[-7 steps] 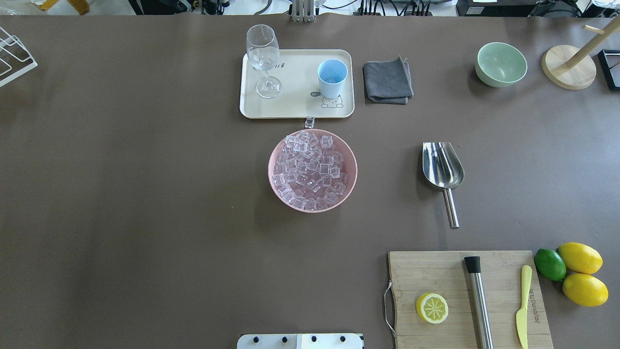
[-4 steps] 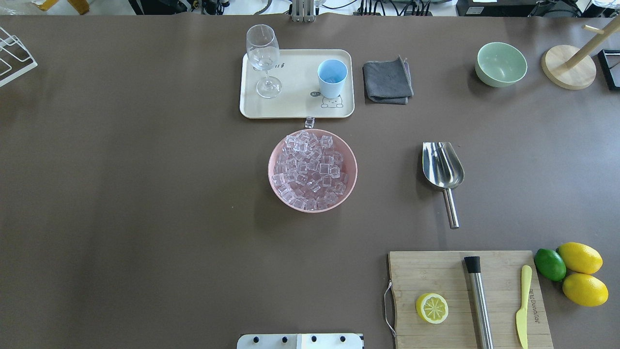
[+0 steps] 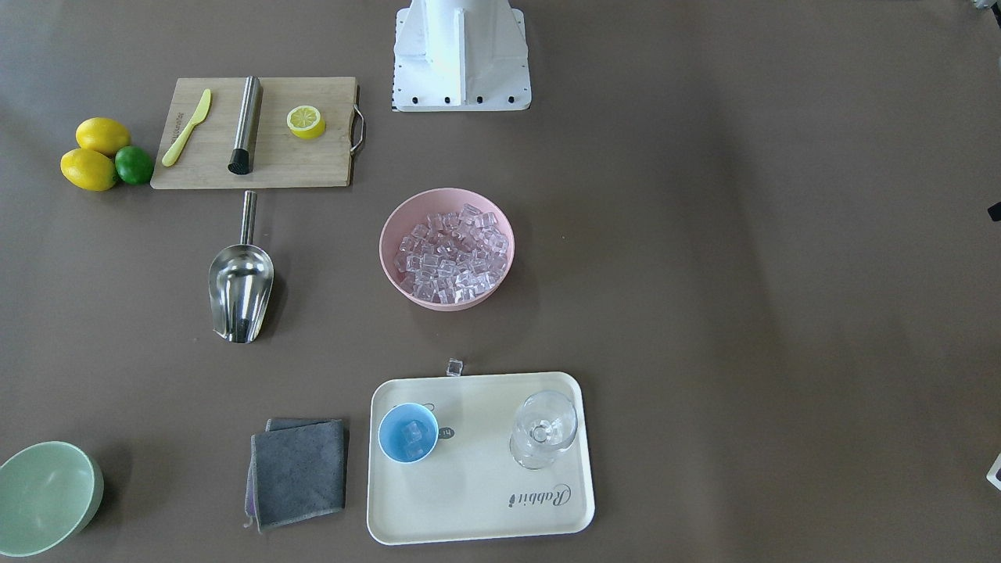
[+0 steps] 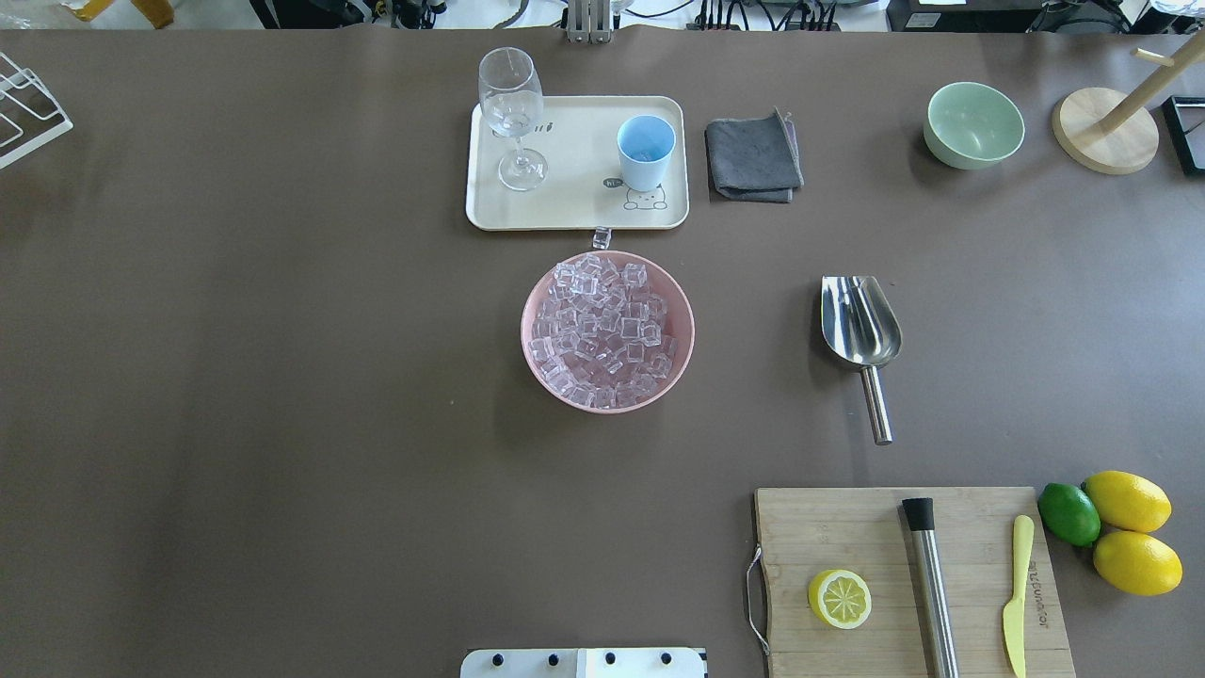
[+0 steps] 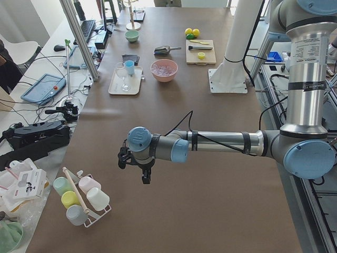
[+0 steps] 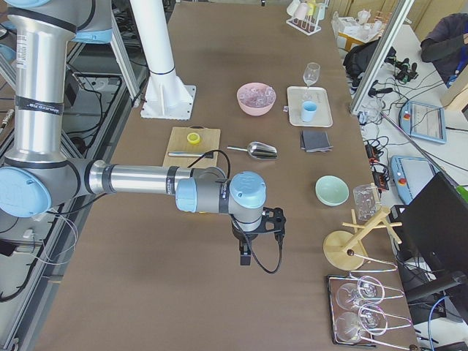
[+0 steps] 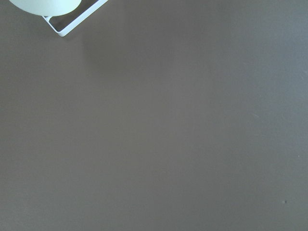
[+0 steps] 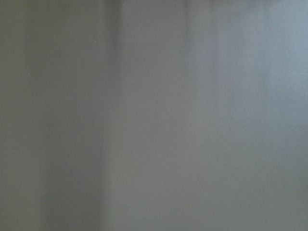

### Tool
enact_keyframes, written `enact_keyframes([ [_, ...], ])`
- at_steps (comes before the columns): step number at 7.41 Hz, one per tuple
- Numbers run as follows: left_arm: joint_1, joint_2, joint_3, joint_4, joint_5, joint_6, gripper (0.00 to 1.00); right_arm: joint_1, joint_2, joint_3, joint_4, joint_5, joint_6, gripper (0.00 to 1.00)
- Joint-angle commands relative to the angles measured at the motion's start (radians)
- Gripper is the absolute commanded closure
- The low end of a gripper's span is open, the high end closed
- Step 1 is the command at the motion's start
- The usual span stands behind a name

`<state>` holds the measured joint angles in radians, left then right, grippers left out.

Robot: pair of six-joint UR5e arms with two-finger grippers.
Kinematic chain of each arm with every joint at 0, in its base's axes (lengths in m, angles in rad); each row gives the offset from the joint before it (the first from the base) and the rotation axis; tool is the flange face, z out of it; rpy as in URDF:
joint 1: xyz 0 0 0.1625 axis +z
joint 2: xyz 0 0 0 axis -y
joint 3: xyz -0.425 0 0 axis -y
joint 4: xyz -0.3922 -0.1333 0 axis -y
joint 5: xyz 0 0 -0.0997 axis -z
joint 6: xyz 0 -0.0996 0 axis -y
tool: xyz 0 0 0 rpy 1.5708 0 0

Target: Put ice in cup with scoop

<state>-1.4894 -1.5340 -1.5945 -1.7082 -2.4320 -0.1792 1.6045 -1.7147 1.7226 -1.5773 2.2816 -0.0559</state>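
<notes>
Brown matte covering runs over the whole counter (image 4: 282, 377), with no visible seams. Side views show workbenches with cables and tablets along the far long edge. A wire rack of pastel cups (image 5: 79, 203) stands at the left end, and a wooden mug tree (image 6: 358, 234) at the right end.

Scoop (image 4: 861, 325): lies flat on the counter, untouched, to the robot's right of the pink bowl (image 4: 527, 330) and well apart from it. Its long axis runs near-to-far, slightly skewed. The open mouth of the trough points away from the robot; the handle points back toward the cutting board (image 4: 847, 527), its end angled a little to the robot's right.

Ice (image 4: 602, 330): heaped in the pink bowl at mid-counter. One stray cube (image 4: 602, 237) sits on the counter between the bowl and the tray (image 4: 574, 212), just beside the tray's edge. The front-facing view shows a few cubes inside the cup.

Cup (image 4: 646, 151): upright on the tray, on its right half, apart from the stemmed glass (image 4: 511, 99).

Left tool (image 5: 145, 178): hangs over bare counter near the cup rack. Its fingers are apart.

Right tool (image 6: 245, 257): hangs over bare counter toward the right end. Its fingers are likewise apart.
</notes>
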Motion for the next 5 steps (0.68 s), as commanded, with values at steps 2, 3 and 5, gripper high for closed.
enact_keyframes([
  [2,-0.026,0.034,0.001,0.001,-0.009,0.0,0.01,0.0,-0.002,-0.009,-0.004,0.018,-0.002,0.01],
  [3,-0.023,0.031,0.004,0.001,-0.009,-0.003,0.01,-0.001,-0.002,-0.009,-0.004,0.019,-0.001,0.01],
  [5,-0.022,0.031,-0.002,0.001,-0.007,-0.005,0.01,-0.001,-0.006,-0.014,-0.004,0.016,-0.004,0.01],
])
